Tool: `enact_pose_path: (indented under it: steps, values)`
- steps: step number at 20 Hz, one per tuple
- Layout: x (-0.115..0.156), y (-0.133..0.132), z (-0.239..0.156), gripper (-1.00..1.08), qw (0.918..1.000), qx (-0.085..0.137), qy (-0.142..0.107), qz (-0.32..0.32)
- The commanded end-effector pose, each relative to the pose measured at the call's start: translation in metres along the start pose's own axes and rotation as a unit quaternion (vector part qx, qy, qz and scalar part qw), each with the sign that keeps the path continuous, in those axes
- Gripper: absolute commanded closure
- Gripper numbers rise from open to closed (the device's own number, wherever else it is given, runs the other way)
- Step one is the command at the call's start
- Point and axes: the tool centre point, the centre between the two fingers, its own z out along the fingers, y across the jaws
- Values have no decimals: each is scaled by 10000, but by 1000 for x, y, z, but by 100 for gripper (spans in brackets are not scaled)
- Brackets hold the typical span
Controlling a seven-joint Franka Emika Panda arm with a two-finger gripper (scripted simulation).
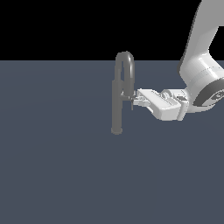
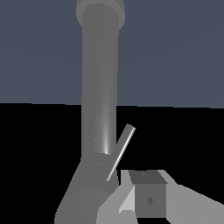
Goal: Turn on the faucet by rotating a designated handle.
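Observation:
The grey faucet (image 1: 116, 105) stands on the floor, a straight post with a round foot and an inverted-U arch on top. The handle (image 1: 127, 91) is a thin bar just below the end of the arch's shorter leg on the exterior view's right. My gripper (image 1: 132, 102) reaches in level from that side, its tips right at the handle; the fingers look closed together and hold nothing. In the wrist view the post (image 2: 99, 87) runs lengthwise, a wider grey piece (image 2: 83, 188) sits close, and a thin pale bar (image 2: 120, 151) slants off it just beyond my gripper (image 2: 146, 186).
The flat dark blue-grey floor (image 1: 57, 175) spreads all round the faucet's foot. My white arm (image 1: 199, 65) comes down from the exterior view's upper right.

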Motion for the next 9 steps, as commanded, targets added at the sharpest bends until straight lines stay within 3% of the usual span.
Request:
enact_pose_path:
  steps: [1, 9]
  values:
    - [22, -22, 3, 108, 9998, 159, 155, 1]
    - [45, -37, 1, 108, 9994, 252, 229, 104]
